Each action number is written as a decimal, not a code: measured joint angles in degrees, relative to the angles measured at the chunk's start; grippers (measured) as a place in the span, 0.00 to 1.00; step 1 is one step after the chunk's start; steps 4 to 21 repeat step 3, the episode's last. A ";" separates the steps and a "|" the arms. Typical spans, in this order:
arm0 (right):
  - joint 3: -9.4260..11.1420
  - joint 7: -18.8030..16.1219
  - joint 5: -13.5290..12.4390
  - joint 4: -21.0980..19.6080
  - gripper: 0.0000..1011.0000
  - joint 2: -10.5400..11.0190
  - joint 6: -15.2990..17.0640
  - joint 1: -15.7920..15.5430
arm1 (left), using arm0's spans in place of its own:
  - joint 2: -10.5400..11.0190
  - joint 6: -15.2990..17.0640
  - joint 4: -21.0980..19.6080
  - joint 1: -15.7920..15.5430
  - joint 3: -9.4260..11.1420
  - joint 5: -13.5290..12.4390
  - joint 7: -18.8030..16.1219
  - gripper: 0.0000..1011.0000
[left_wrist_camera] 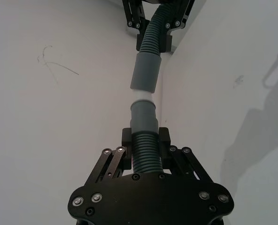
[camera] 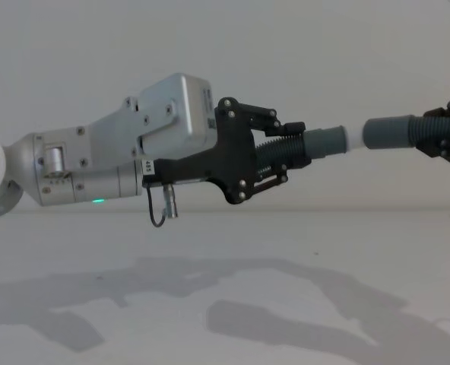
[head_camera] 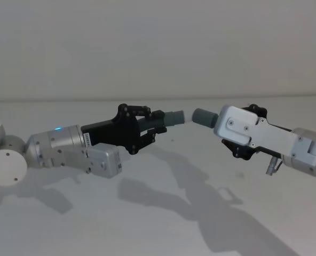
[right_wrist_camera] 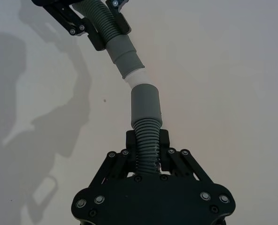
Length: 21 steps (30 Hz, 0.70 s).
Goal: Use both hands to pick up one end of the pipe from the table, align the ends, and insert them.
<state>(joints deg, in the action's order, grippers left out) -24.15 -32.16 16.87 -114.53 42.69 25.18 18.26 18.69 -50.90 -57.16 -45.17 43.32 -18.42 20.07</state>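
Both pipe pieces hang above the white table (head_camera: 158, 224), end to end. My left gripper (head_camera: 157, 121) (left_wrist_camera: 146, 138) is shut on the ribbed middle of one pipe piece (left_wrist_camera: 146, 157). Its grey cuff (camera: 324, 142) carries a narrow whitish tip (camera: 354, 138). My right gripper (right_wrist_camera: 147, 140) (camera: 442, 135) is shut on the ribs of the other pipe piece (right_wrist_camera: 147, 154). Its open cuff (head_camera: 205, 116) faces the tip. The tip meets that cuff's mouth at a slight angle; how deep it sits cannot be told.
The arms' shadows fall on the bare white table in front. A plain pale wall (head_camera: 158, 42) rises behind it. The right arm's silver wrist housing (head_camera: 249, 128) covers most of its fingers in the head view.
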 joint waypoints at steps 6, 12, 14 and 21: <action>0.06 -0.01 -0.08 0.02 0.24 -0.04 0.00 -0.03 | 0.00 0.00 0.00 0.00 0.00 0.00 0.00 0.30; 0.06 -0.01 -0.08 0.02 0.24 -0.04 0.00 -0.03 | 0.00 0.00 0.00 0.00 0.00 0.00 0.00 0.30; 0.06 -0.01 -0.08 0.02 0.24 -0.04 0.00 -0.03 | 0.00 0.00 0.00 0.00 0.00 0.00 0.00 0.30; 0.06 -0.01 -0.08 0.02 0.24 -0.04 0.00 -0.03 | 0.00 0.00 0.00 0.00 0.00 0.00 0.00 0.30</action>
